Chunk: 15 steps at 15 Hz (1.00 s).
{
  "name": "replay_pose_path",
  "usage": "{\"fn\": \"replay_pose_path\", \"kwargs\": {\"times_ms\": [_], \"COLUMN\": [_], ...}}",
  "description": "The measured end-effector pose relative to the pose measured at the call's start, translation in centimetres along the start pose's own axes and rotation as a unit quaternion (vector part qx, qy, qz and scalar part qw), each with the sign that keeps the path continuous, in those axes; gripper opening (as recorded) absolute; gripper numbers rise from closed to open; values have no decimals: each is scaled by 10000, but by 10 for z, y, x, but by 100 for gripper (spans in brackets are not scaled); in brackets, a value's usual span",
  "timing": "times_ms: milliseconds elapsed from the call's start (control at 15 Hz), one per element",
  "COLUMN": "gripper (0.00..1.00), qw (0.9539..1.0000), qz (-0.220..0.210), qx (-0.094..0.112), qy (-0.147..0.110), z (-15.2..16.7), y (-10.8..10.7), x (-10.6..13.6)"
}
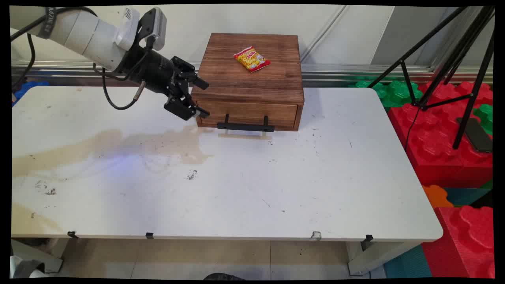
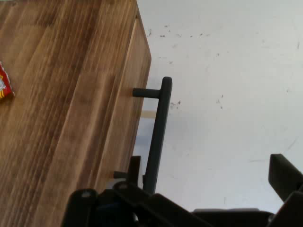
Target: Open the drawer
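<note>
The gripper [image 1: 202, 98] is held at the front left corner of a brown wooden box [image 1: 252, 75], above the white worktop [image 1: 236, 189]. Its two fingers are spread apart, with nothing between them; one fingertip [image 1: 201, 83] is seen against the box's left edge, the other lower down beside the drawer front [image 1: 252, 113]. Whether either finger touches the wood cannot be made out. A black bar handle [image 1: 245, 126] is fixed on two posts to the drawer front, which appears shut. In the hand view the handle [image 2: 158, 132] is seen running toward the gripper's linkage, its near end hidden behind that linkage, and one finger [image 2: 284, 177] is cut off at the right edge. A red and yellow snack packet [image 1: 251, 59] lies on the box's top, well apart from the gripper (only a red sliver [image 2: 4, 85] of it is caught at the hand view's left edge). Brownish stains [image 1: 110, 146] are spread over the worktop's left part. Red and green foam blocks [image 1: 442, 130] and a black tripod [image 1: 453, 59] are seen at the right, partly cut off.
</note>
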Motion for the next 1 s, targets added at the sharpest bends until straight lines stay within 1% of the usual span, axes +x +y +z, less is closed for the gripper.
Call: {"fn": "replay_pose_path", "kwargs": {"times_ms": [200, 600, 867, 1000], "gripper": [100, 100, 100, 100], "qw": [10000, 9997, 9995, 9993], "qz": [-66, -200, -262, -292], "qx": [-17, 62, 114, 102], "qy": [-6, -82, -154, -211], "z": [3, 24, 48, 63], "y": [-1, -1, -3, -3], "x": [1, 7, 11, 12]}}
